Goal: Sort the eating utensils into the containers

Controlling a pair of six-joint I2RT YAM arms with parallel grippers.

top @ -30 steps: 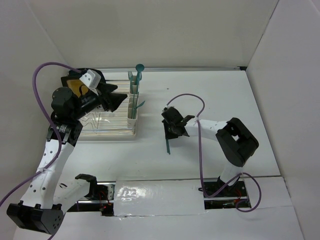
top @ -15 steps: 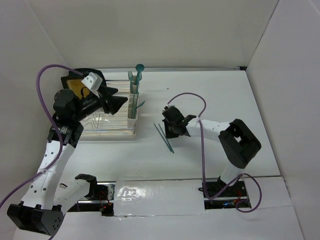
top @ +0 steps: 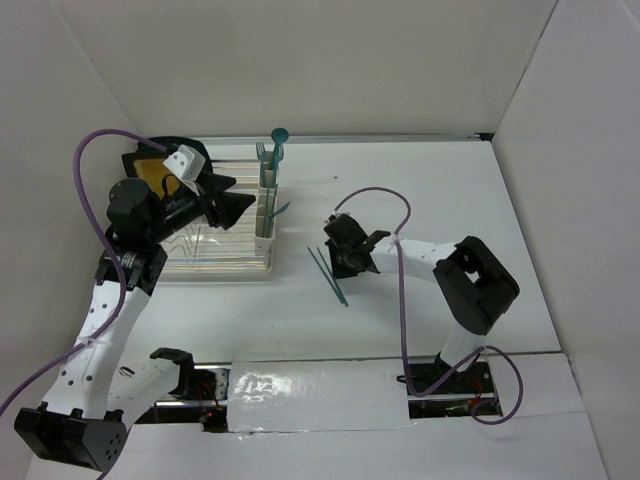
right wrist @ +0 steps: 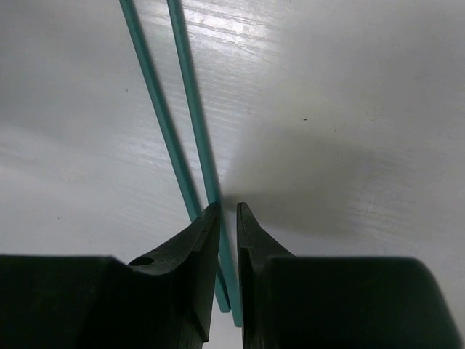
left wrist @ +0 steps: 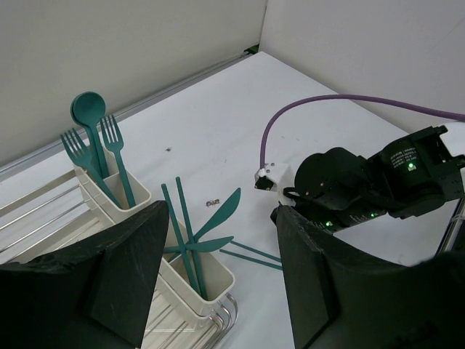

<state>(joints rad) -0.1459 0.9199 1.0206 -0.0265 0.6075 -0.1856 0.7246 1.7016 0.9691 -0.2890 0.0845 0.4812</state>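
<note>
Two slim teal sticks (right wrist: 190, 94) lie side by side on the table (top: 330, 275). My right gripper (right wrist: 227, 207) hangs low over their near ends, open by a narrow gap, with one stick running under that gap and nothing gripped. It stands at mid-table (top: 345, 262). The cream containers (top: 265, 215) stand on the rack's right edge. The far cup (left wrist: 138, 207) holds two forks (left wrist: 112, 138) and a spoon (left wrist: 89, 109). The near cup (left wrist: 189, 291) holds knives (left wrist: 221, 214) and thin sticks. My left gripper (left wrist: 221, 211) hovers wide open and empty above the rack, left of the cups.
A clear wire dish rack (top: 215, 250) sits left of the cups, with a yellow-and-black plate (top: 150, 170) at its back left. A tiny dark speck (left wrist: 214, 203) lies on the table. White walls close in at the back and right. Purple cables loop over both arms.
A second ago a single, nearly upright stick showed below the right gripper; now two slanted sticks lie side by side on the table. The left gripper sank slightly.
</note>
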